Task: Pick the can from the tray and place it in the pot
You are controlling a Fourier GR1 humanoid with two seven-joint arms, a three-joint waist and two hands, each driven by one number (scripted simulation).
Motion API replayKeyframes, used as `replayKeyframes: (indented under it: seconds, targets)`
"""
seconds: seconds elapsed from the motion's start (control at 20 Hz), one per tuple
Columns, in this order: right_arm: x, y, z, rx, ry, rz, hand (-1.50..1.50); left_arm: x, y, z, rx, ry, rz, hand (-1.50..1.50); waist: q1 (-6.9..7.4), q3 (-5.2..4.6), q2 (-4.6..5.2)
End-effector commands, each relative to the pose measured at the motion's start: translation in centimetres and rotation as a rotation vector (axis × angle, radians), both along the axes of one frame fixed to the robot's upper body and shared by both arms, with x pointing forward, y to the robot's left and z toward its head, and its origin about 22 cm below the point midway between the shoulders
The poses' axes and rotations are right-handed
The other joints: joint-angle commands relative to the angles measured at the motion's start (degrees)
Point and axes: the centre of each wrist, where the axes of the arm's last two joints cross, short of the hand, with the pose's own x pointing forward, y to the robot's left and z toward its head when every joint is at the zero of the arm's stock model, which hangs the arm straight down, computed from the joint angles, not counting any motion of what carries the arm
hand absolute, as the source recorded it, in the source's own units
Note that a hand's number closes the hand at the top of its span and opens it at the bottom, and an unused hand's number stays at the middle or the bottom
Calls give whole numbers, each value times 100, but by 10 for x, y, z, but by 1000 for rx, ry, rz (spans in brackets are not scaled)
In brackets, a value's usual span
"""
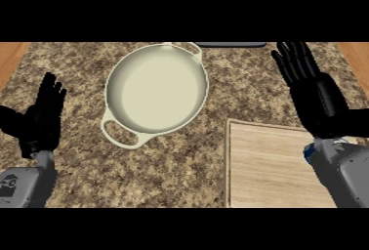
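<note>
A cream pot (157,90) with two loop handles sits empty on the speckled stone worktop (180,166), while a pale wooden tray (270,171) lies to its lower right. Only the can's blue edge is in view; the rest is hidden behind the right forearm, which crosses the tray's right side. The right hand (310,83) is raised above the tray's far edge with its fingers straight and spread, holding nothing. The left hand (43,114) rests near the left edge, fingers upright and relaxed, also holding nothing.

The main risk is reaching blind: with the can partly under the forearm, a downward sweep of that arm could knock it over or push it off the tray before the fingers can curl round it. A second hazard is the pot's near rim, which a low carry from the tray could clip.
</note>
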Motion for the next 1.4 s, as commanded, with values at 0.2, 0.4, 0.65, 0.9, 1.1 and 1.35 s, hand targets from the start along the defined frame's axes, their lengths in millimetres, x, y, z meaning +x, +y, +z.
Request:
replayKeyframes:
  seconds: [0.2, 0.4, 0.65, 0.9, 1.1, 1.35]
  targets:
    - [-39, -155, -64, -211, 506, -311, 150, -36, 44, -22, 235, 140, -13, 0, -220, 54, -119]
    - [-51, -208, -24, -745, 149, -554, -150, -51, 47, -38, 233, 215, -30, 0, -369, 49, -205]
    - [-124, -246, -83, -701, 12, -540, -150, -59, 53, -31, 257, 212, -67, 0, -244, 52, -197]
    - [-135, -274, -42, -778, 134, -455, -150, -65, 49, -16, 279, 207, -92, 0, -51, 32, -174]
    - [-114, -261, 1, -888, 225, -354, -150, -65, 37, -23, 246, 201, -105, 0, -6, 26, -170]
    - [-76, -224, 24, -999, 336, -261, -150, -60, 54, -27, 267, 208, -130, 0, 135, 23, -124]
